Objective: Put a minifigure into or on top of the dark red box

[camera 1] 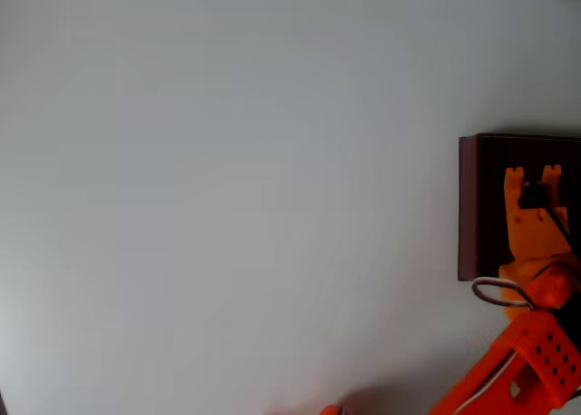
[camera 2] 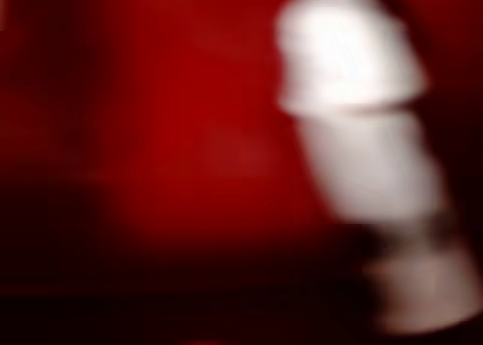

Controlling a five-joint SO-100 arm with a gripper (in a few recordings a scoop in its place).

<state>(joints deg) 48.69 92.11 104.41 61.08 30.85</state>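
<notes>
Your desk [camera 1: 227,188] takes up nearly the whole overhead view: a plain, pale grey-white surface, smooth and evenly lit, with a faint darker shade toward the lower corners. A small dark shape sits in the top right corner of that view; you cannot tell what it is.

At the right edge of the overhead view you see the dark red box [camera 1: 468,206], a maroon rectangle with a thin left wall and a near-black inside, cut off by the edge of the picture. It rests flat on the desk.

Your orange arm [camera 1: 531,360] comes in from the lower right corner, its perforated orange housing lowest, a loop of grey cable just beside the box's lower left corner. The gripper [camera 1: 533,173] reaches up over the box's dark interior, its two notched tips pointing toward the box's far wall. Whether the jaws are open, closed or gripping something, you cannot tell from these pictures; the tips stand a little apart, and there is something dark below them.

In the wrist view everything is heavily blurred. A deep red surface fills the background, darkening to black at the bottom, and a white, rounded, elongated shape, most likely the minifigure [camera 2: 355,133], stands tilted at the right, close to the camera. Its details are too smeared to read.
</notes>
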